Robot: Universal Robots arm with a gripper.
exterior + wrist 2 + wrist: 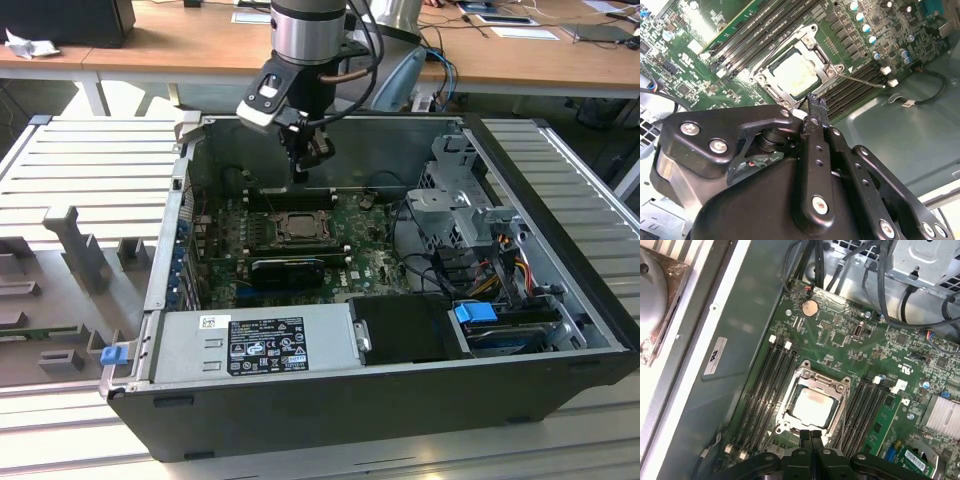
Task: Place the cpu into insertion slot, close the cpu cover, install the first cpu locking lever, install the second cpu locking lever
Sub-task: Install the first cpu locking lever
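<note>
The gripper [300,172] is hanging inside the open computer case [560,200]. Its two fingers are pressing flat against each other and gripping nothing, as both wrist views show [815,102] [811,436].

In the exterior view the insertion slot [272,232] is lying at about six o'clock from the fingertips, near but lower down, so the tool is standing just off the socket's far edge, not over its middle. The cpu [812,407] is sitting in the slot with its pale top showing. The cpu cover [805,380] is lying flat around it, framing the chip through its window.

A thin metal lever rod [862,80] is running along one side of the socket on the green board [850,340], with its long axis parallel to the neighbouring memory slots. Its free end is reaching past the socket's corner (whether it is hooked under its catch I cannot tell). In the second wrist view the closed fingertips are sitting just beside the cover's near corner, apart from the rod.

The arm is coming down from the twelve o'clock side of the exterior view. Its wrist is pointing almost straight down and the fingers are aiming at the board like a single narrow blade. Judging by this, the placing and the cover look done, and the work is now at the levers.
</note>
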